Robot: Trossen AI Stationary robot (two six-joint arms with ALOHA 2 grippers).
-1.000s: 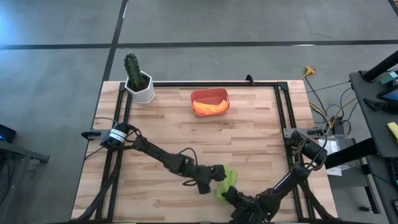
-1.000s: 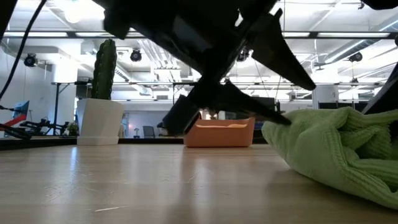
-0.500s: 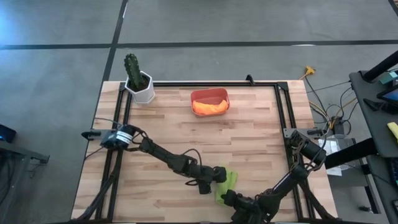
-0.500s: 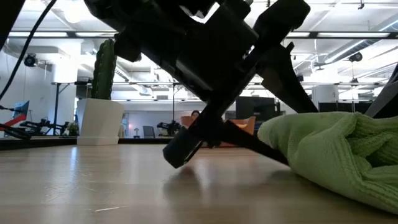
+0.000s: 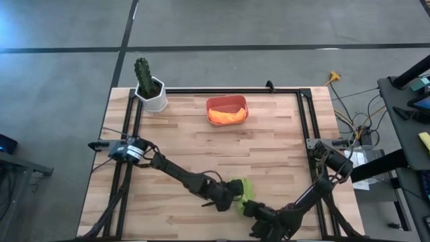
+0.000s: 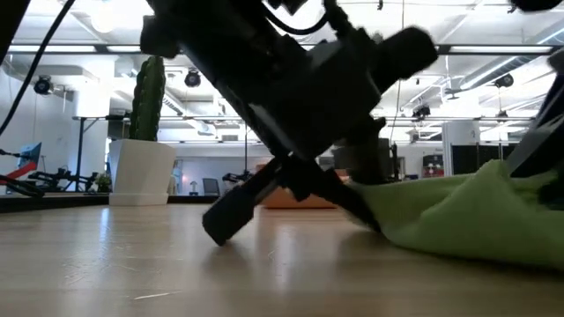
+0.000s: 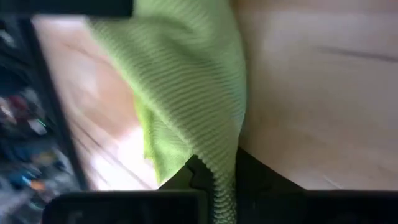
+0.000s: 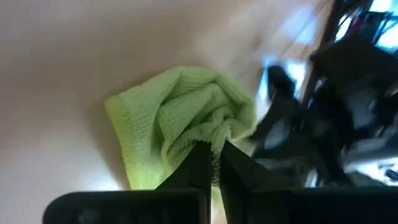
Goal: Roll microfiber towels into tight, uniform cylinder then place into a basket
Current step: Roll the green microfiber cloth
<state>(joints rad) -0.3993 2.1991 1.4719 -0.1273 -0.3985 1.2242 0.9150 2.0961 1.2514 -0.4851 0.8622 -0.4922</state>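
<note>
Left claw point(image 5: 236, 190) now pinched shut on ribbed lime green towel point(image 5: 246, 189), flattened since, right claw point(image 8: 214, 163) gripping its bunched edge

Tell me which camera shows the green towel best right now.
Right wrist view: the green towel shows bunched, pinched by the right hand. Left wrist view shows only a close fold in the left hand. Low view shows its side; high view only a sliver between both hands.

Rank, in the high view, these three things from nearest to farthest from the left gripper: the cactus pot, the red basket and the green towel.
Measured from the left gripper, near the table's front edge:
1. Green towel: right at the jaws, front centre-right.
2. Red basket: far side of the table, near the middle, orange towel inside.
3. Cactus pot: far left corner.
</note>
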